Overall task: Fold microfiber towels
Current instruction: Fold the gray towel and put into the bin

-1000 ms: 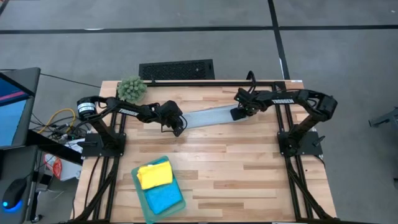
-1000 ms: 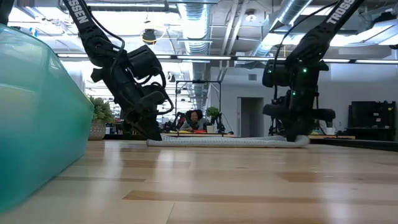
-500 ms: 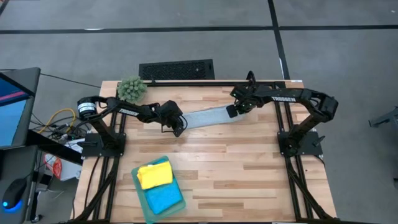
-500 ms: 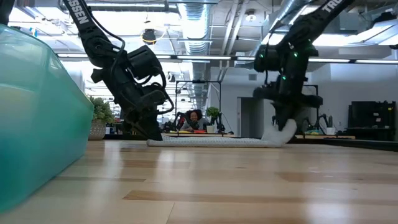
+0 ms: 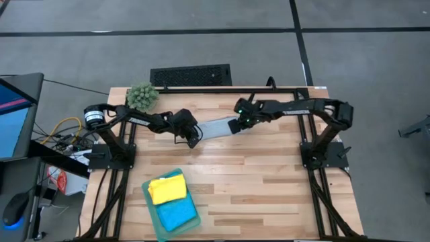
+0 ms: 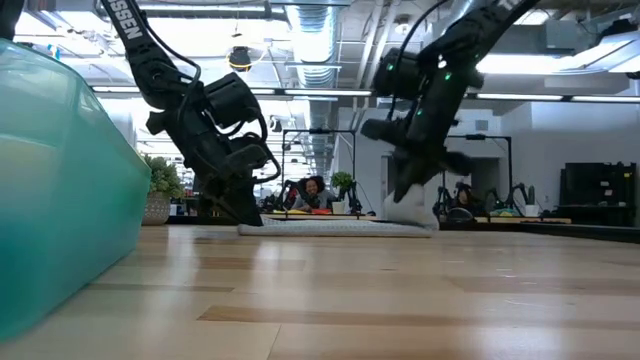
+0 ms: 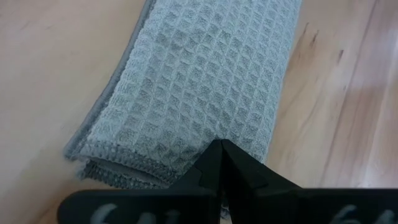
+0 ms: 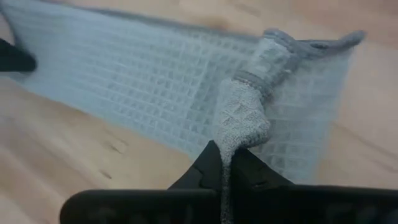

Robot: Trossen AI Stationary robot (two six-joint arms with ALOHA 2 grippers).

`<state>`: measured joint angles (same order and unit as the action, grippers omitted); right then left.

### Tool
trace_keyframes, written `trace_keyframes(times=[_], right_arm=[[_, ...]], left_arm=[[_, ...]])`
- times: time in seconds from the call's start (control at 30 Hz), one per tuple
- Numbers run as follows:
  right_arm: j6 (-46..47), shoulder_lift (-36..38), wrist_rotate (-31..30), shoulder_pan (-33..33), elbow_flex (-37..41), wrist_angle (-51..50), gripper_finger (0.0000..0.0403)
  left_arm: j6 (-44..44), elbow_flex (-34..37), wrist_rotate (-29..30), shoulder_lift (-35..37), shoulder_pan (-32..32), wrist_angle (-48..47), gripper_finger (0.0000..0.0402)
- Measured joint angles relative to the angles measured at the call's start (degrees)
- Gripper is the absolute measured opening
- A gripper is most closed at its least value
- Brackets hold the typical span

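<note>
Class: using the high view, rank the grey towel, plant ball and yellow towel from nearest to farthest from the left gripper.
Left gripper:
1. Grey towel, pinched in it, table centre.
2. Plant ball, back left corner.
3. Yellow towel, front left, in the bin.

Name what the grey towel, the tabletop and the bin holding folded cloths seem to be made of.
Grey towel: soft woven cloth, matte; a waffle grid shows, likely microfiber.
Tabletop: light wood planks, smooth, slightly glossy; grain and seams show.
Bin: teal, translucent, probably plastic.
</note>
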<state>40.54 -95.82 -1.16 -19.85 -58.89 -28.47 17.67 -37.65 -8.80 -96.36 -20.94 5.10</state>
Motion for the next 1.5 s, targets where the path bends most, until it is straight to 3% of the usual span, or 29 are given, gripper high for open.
trace_keyframes(times=[0.27,0.47,1.13,1.5], right_arm=[[1.1,-6.4,0.4,2.2,-4.4,2.2,0.0026],[1.0,-6.6,-1.4,3.3,-8.7,2.7,0.0027],[1.7,-6.7,-1.7,3.7,-7.3,5.9,0.0034],[0.0,-6.7,-1.7,3.8,-7.3,8.0,0.0072]], left_arm=[[0.0,0.0,0.0,0.0,1.1,0.5,0.0000],[0.0,0.0,0.0,0.0,1.6,0.7,0.0000],[2.2,0.0,0.0,0.0,1.6,2.0,0.0000],[2.6,0.0,0.1,0.0,1.9,2.2,0.0000]])
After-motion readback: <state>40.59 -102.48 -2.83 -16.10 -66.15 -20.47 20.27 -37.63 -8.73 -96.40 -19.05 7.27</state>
